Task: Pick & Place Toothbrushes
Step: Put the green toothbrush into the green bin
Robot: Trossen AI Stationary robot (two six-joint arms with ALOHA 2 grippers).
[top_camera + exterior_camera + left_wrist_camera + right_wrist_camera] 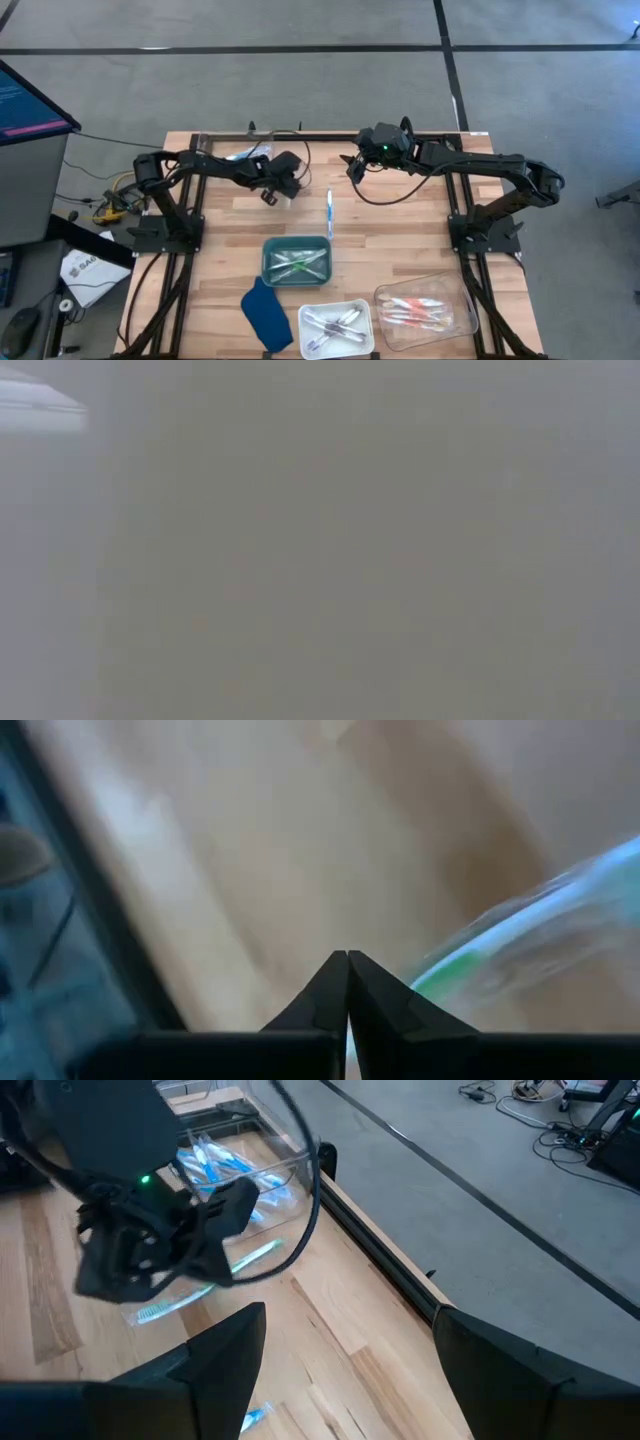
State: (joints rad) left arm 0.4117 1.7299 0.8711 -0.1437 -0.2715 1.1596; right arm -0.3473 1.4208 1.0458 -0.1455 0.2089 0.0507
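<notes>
**Toothbrushes: sorted by colour, left gripper pinching one at the back**

Toothbrushes (330, 214) everywhere: thin plastic sticks. One blue one lies alone on the bare wooden table (400, 240), lengthwise, near the middle between the two arms. Up front, three trays. The green tray (296, 261), square with rounded corners, holds green brushes, too tangled to count. The white tray (337, 330) holds purple-grey ones, the clear tray (425, 309) pink-orange ones. A dark blue cloth-like piece (266, 313) lies flat just left of the white tray.

At the back left corner a clear container (235, 1168) shows blue brushes inside, count unclear.

The left gripper (347, 982) is down near that container, its dark pointed fingers pressed together. In the right wrist view a pale brush with a green patch (215, 1279) runs under it, apparently pinched; the left wrist view shows a blurred green-and-blue handle just beside the fingertips.

The right gripper (350, 1350) hovers at the back centre, fingers spread wide, holding nothing.

Hardly any writing is legible anywhere. The low view is a grey blank.
</notes>
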